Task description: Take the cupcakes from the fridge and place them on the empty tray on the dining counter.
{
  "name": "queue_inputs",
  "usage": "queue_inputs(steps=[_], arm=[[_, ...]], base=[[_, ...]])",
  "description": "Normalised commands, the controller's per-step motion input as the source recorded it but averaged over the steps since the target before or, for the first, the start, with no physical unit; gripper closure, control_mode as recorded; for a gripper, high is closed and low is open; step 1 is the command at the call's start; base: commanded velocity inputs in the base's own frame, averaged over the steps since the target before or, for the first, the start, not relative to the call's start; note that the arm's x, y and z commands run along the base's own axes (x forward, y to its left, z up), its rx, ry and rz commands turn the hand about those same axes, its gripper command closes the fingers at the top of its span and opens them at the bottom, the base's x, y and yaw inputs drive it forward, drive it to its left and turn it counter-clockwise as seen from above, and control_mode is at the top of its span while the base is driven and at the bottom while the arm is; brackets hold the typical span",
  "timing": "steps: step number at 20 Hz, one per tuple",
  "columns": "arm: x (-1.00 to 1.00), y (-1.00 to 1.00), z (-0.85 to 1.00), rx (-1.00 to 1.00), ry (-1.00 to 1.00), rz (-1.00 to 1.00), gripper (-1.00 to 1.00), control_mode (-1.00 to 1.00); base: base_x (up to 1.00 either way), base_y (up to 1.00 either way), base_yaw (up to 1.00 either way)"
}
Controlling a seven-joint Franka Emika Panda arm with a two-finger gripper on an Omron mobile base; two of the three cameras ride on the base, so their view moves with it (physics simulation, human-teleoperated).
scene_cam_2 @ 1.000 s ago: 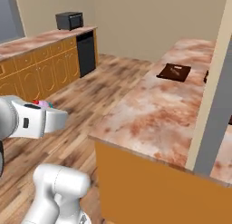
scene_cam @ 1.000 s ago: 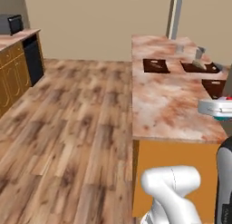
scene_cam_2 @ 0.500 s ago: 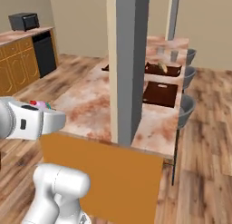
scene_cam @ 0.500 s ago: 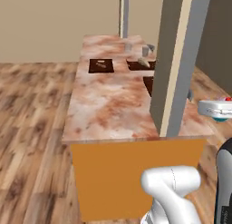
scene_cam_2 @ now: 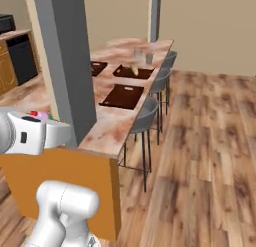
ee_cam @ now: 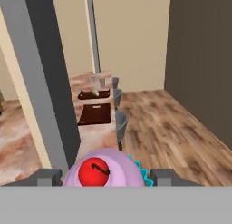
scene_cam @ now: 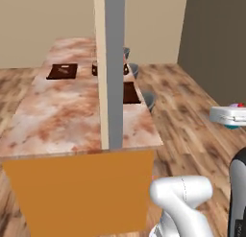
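Cupcake carried near tabletop.
Fingers (ee_cam: 106, 177) stood wide, clasping the pink cupcake (ee_cam: 103, 169); empty tray (scene_cam_2: 123, 96) lay on the tabletop (scene_cam: 57, 111) beyond a pillar (scene_cam: 111, 68).

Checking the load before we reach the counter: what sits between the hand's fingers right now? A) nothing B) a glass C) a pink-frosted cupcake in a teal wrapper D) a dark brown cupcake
C: the hand view shows the pink-frosted cupcake, teal wrapper and red topping, between the fingers of the hand.
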Motion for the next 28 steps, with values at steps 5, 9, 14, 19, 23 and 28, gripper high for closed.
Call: queue_inputs(steps=[5,9,14,19,23,28], arm=[[0.0,0.0,0.0,0.0,0.0,0.0,1.0,1.0],[0.0,0.0,0.0,0.0,0.0,0.0,1.0,1.0],[0.0,0.0,0.0,0.0,0.0,0.0,1.0,1.0],[0.0,0.0,0.0,0.0,0.0,0.0,1.0,1.0],[0.0,0.0,0.0,0.0,0.0,0.0,1.0,1.0],[0.0,0.0,0.0,0.0,0.0,0.0,1.0,1.0]], base=[[0.21,-1.0,0.09],[0.28,-1.0,0.27],[0.2,-0.6,0.55],[0.02,-0.02,0.87],[0.0,0.0,0.95],[0.0,-0.04,0.93]])
